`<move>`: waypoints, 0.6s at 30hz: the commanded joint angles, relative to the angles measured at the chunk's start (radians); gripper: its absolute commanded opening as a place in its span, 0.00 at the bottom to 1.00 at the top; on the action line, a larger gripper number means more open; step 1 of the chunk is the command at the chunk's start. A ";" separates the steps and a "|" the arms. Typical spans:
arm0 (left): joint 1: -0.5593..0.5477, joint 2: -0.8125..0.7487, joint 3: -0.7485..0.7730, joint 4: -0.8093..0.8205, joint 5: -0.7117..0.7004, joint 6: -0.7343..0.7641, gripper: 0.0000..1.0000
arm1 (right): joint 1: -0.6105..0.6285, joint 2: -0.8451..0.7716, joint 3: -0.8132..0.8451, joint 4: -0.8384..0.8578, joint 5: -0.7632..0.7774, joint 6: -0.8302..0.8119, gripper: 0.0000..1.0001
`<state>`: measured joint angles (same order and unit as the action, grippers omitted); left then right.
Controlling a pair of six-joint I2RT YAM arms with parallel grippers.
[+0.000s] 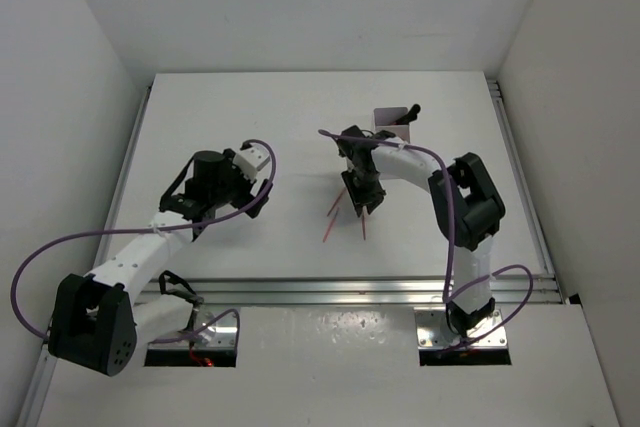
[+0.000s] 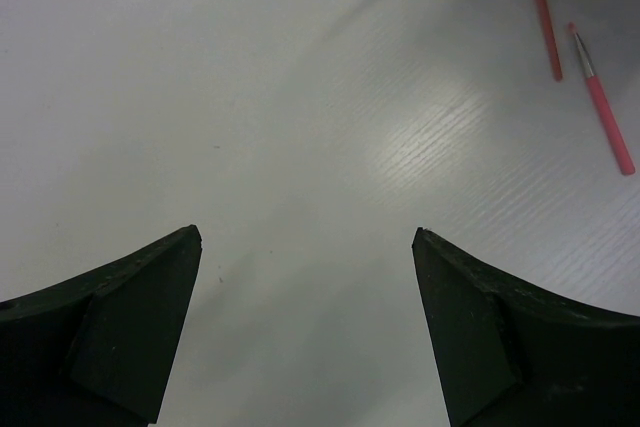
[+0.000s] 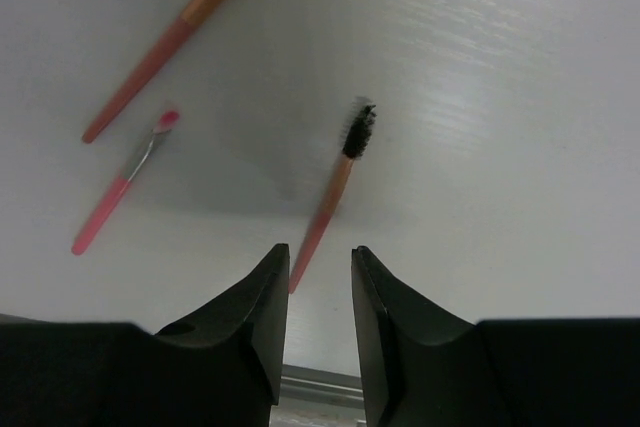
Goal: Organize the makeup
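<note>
Right gripper (image 3: 318,252): jaws narrow. The pink-handled brush (image 3: 335,187) lies mid-frame, its handle end at their tips; cannot tell if it is pinched. Risk: a grip on the end alone lets it pivot and drop. Left gripper (image 2: 306,237): spread wide, empty.

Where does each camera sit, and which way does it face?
Top external: above, behind the bases, looking down on the table; both arms show.
Left wrist: on the left arm, facing the table past wide-open jaws.
Right wrist: on the right arm, facing down past narrowly parted jaws at a black-tipped brush.
Both wrist views share the long pink brush and short pink brush.
</note>
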<state>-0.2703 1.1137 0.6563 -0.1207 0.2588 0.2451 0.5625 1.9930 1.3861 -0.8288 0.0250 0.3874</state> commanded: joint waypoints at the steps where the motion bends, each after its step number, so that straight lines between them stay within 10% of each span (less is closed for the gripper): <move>1: 0.016 -0.026 -0.007 0.041 0.019 -0.017 0.93 | -0.035 0.015 0.005 0.025 -0.010 0.033 0.32; 18: 0.025 -0.035 -0.017 0.041 0.028 -0.017 0.93 | -0.053 0.015 -0.085 0.137 -0.005 0.033 0.26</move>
<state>-0.2569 1.1030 0.6456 -0.1120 0.2668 0.2314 0.5056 2.0155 1.3033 -0.7189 -0.0078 0.4049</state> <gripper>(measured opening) 0.928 0.263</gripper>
